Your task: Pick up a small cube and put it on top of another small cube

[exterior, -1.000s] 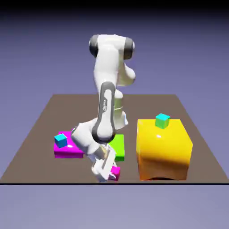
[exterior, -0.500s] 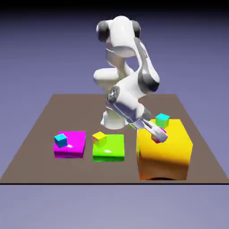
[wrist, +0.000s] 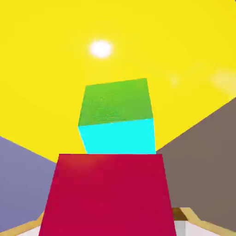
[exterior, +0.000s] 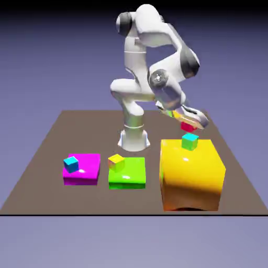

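Observation:
My gripper (exterior: 191, 121) is shut on the small magenta-pink cube (exterior: 187, 126) and holds it in the air just above the teal cube (exterior: 190, 141). The teal cube rests on top of the big yellow block (exterior: 191, 174) at the exterior view's right. A small gap shows between the two cubes. In the hand view the held small cube (wrist: 108, 193) fills the lower middle and my fingertips show at both sides of it. Beyond it lies the teal cube (wrist: 117, 115) with a green top, on the yellow block (wrist: 55, 55).
A flat magenta slab (exterior: 82, 168) carries a tiny cyan cube (exterior: 70, 164) at the exterior view's left. Beside it a green slab (exterior: 127, 172) bears a tiny yellow cube (exterior: 116, 161). The arm's base (exterior: 133, 137) stands behind them on the brown table (exterior: 47, 146).
My gripper has carried the magenta cube from the table's front edge up and across to the exterior view's right, ending above the teal cube on the yellow block.

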